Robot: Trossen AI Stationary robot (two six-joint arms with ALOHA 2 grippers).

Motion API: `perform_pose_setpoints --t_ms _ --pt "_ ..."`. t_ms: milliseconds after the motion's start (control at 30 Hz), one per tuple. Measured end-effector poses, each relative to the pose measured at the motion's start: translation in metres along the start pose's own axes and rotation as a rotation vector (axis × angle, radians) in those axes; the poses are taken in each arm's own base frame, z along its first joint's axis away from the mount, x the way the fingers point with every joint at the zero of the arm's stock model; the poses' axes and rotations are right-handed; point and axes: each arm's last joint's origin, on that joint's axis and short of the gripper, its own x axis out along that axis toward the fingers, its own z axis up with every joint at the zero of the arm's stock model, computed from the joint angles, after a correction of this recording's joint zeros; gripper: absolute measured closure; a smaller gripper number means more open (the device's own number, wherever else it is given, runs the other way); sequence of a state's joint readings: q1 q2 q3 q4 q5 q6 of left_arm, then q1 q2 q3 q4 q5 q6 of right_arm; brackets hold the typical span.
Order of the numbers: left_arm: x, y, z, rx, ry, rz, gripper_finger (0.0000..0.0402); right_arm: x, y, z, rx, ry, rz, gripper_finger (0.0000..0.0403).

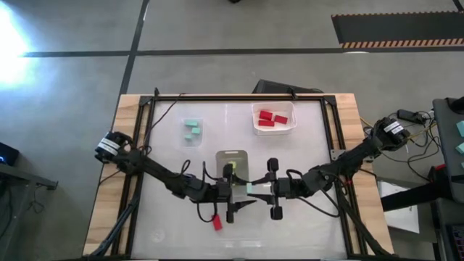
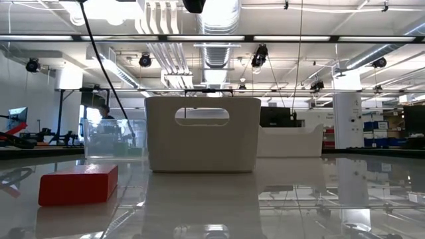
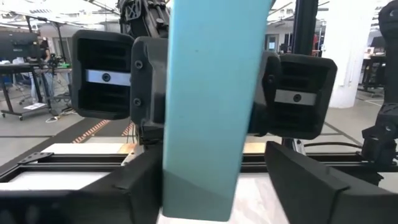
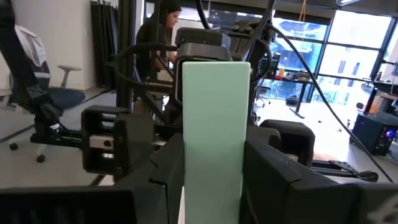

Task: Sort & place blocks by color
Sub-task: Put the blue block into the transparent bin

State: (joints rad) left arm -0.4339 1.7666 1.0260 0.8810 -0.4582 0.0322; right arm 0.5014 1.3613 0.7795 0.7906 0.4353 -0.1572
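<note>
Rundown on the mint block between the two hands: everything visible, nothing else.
The mint block is a flat, smooth, pale green slab with square edges, probably plastic or painted wood. It sits between the left hand and the right hand, above the table's middle, at the right edge of the middle container. In the right wrist view it stands upright between the dark fingers, which press its sides. The left wrist view shows it loosely between that hand's open fingers. Only the right hand appears to grip it, handover style.
</note>
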Motion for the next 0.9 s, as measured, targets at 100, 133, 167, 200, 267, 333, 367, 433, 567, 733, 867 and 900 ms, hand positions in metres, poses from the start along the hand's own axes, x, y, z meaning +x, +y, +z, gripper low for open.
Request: perform_pose_setpoints --t_ms 100,133,167,200,267,333,367,433,567,733,867,900 --pt "0.0 0.0 0.001 -0.001 -0.001 0.003 0.0203 0.0 0.0 0.0 0.0 0.0 0.0 0.027" --pt "0.0 0.0 0.001 -0.001 -0.001 0.006 0.0222 0.0 0.0 0.0 0.001 0.0 0.001 0.0267" --pt "0.0 0.001 0.0 -0.001 -0.001 0.009 0.0242 0.0 0.0 0.0 0.001 0.0 0.003 0.0264" --pt "0.0 0.001 0.0 0.0 0.0 0.01 0.0262 0.0 0.0 0.0 0.002 0.0 0.004 0.0262" --pt "0.0 0.0 0.0 0.002 0.0 0.008 0.0288 0.0 0.0 0.0 0.009 0.0 0.003 0.0257" --pt "0.0 0.0 0.0 -0.001 0.001 0.007 0.0286 0.0 0.0 0.0 0.027 0.0 0.002 0.0252" --pt "0.0 0.0 0.0 -0.001 0.001 0.007 0.0286 0.0 0.0 0.0 0.027 0.0 0.002 0.0248" --pt "0.0 0.0 0.0 -0.001 0.002 0.005 0.0286 0.0 0.0 0.0 0.024 0.001 0.0 0.0238" --pt "0.0 0.001 -0.001 0.001 0.009 0.018 0.0286 -0.004 -0.003 0.005 0.022 0.024 0.0 0.0209" --pt "0.0 0.001 -0.001 0.001 0.009 0.033 0.0286 -0.018 -0.012 0.017 0.046 0.093 -0.001 0.0175" --pt "-0.003 0.004 0.0 0.018 0.053 0.123 0.0286 -0.034 -0.021 0.026 0.091 0.164 -0.001 0.0158" --pt "-0.004 0.006 0.001 0.014 0.081 0.162 0.0286 -0.039 -0.023 0.028 0.103 0.183 -0.002 0.0156"
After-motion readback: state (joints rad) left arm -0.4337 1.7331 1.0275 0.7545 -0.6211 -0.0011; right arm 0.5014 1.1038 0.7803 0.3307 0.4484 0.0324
